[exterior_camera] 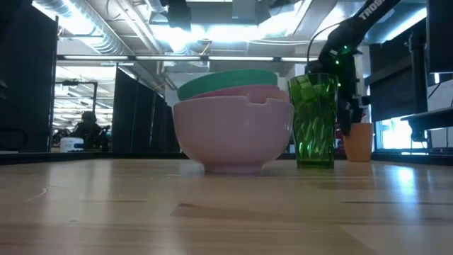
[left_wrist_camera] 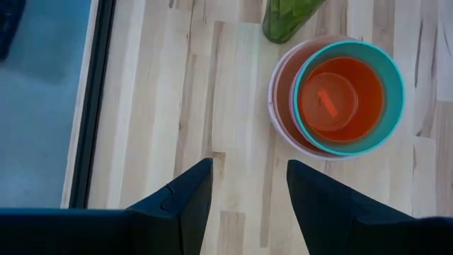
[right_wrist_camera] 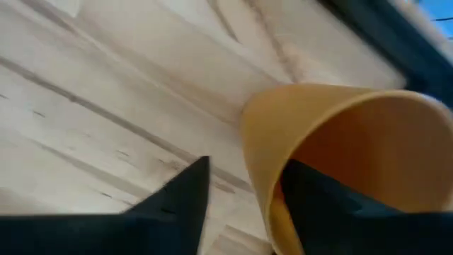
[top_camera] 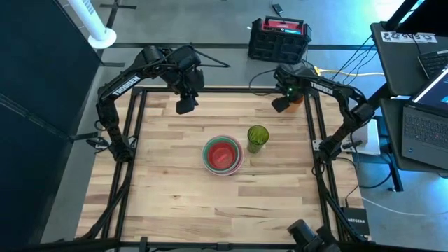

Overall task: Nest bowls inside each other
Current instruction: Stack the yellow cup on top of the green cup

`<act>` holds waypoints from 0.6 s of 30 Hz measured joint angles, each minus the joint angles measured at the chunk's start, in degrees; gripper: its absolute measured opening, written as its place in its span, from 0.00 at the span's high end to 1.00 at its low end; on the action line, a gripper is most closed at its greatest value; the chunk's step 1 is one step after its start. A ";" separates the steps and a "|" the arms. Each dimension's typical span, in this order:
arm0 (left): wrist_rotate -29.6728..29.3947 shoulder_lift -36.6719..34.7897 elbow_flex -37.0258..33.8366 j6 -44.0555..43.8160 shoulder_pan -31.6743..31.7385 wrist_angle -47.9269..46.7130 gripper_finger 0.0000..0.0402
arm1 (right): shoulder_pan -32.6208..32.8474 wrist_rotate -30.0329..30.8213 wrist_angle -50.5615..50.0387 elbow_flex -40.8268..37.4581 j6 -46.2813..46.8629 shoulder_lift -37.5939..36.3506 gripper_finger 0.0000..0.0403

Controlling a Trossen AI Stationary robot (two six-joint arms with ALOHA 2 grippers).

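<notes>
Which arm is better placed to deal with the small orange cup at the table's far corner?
Right. The right gripper already has its jaws astride the orange cup's rim, while the left gripper hangs open at the far edge, away from it.

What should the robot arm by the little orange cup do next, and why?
Probably finish closing its fingers on the orange cup. In the right wrist view one finger sits inside the cup's rim and the other outside its wall, so the right gripper is placed to pinch it. The bowls already sit nested mid-table beside the green cup; the left gripper waits open.
</notes>
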 joint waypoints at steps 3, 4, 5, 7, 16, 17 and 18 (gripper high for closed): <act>-0.02 0.00 0.00 0.22 0.00 0.00 0.59 | -0.03 -1.29 1.38 -0.86 -1.65 -0.49 0.85; -0.02 0.00 0.00 0.30 0.00 0.00 0.59 | -0.04 -1.71 1.83 -1.14 -2.20 -0.66 0.87; -0.03 0.00 0.00 0.37 -0.01 0.00 0.59 | -0.05 -2.14 2.29 -1.43 -2.76 -0.82 0.90; -0.04 0.00 0.00 0.52 -0.01 0.00 0.59 | -0.07 -3.00 3.21 -2.00 -3.86 -1.15 0.95; -0.07 0.00 0.00 0.70 -0.01 0.00 0.59 | 10.13 -4.38 -5.42 10.00 -7.74 -7.38 1.00; -0.07 0.00 0.00 0.70 -0.01 0.00 0.59 | 11.72 -4.52 -7.97 12.21 -7.79 -7.67 1.00; -0.07 0.00 0.00 0.64 -0.01 0.00 0.59 | 13.55 -4.65 -10.16 14.34 -7.79 -7.82 1.00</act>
